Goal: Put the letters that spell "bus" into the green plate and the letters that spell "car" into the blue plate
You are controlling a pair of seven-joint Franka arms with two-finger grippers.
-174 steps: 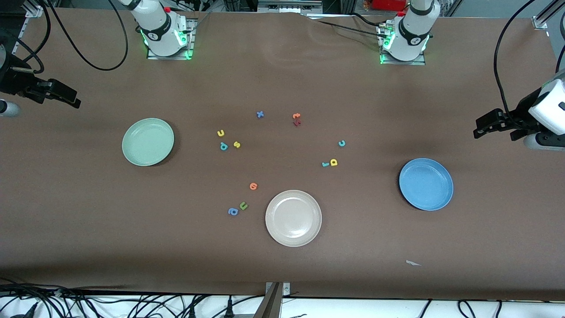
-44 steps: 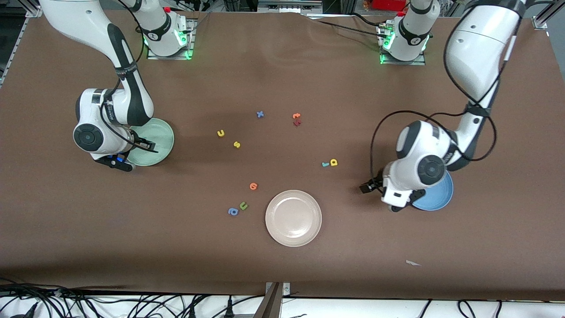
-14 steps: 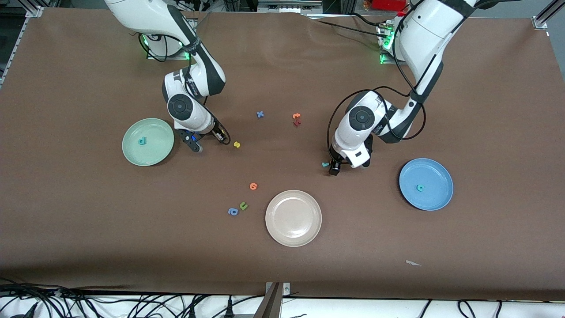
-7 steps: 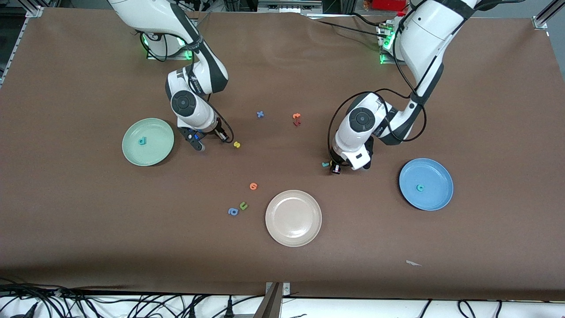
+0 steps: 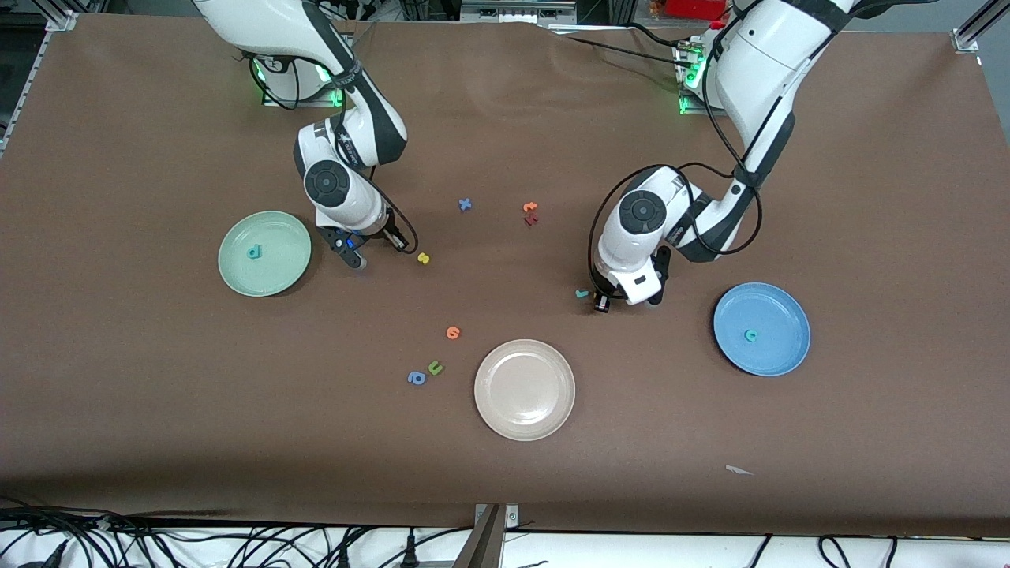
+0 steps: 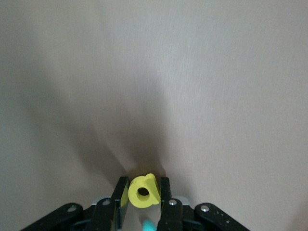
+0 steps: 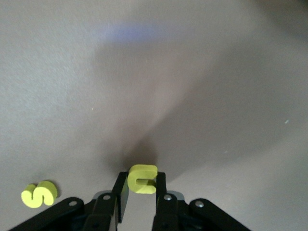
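Observation:
My right gripper (image 5: 402,243) is shut on the yellow "u" (image 7: 142,179), low over the table between the green plate (image 5: 278,235) and the yellow "s" (image 5: 424,258). The "s" (image 7: 38,194) lies loose just beside it. A teal "b" (image 5: 253,252) lies in the green plate. My left gripper (image 5: 601,304) is shut on the yellow "a" (image 6: 143,191), low over the table next to the teal "r" (image 5: 582,293). The blue plate (image 5: 779,310) holds the teal "c" (image 5: 751,335).
A cream-white plate (image 5: 525,422) sits near the front camera. Beside it lie an orange letter (image 5: 453,332), a green "u" (image 5: 435,367) and a blue "a" (image 5: 416,378). A blue "x" (image 5: 465,204) and orange-red letters (image 5: 530,213) lie nearer the bases.
Both grippers have closed: the right one on the yellow "u", the left one on the yellow "a". Both arms have moved far down and across.

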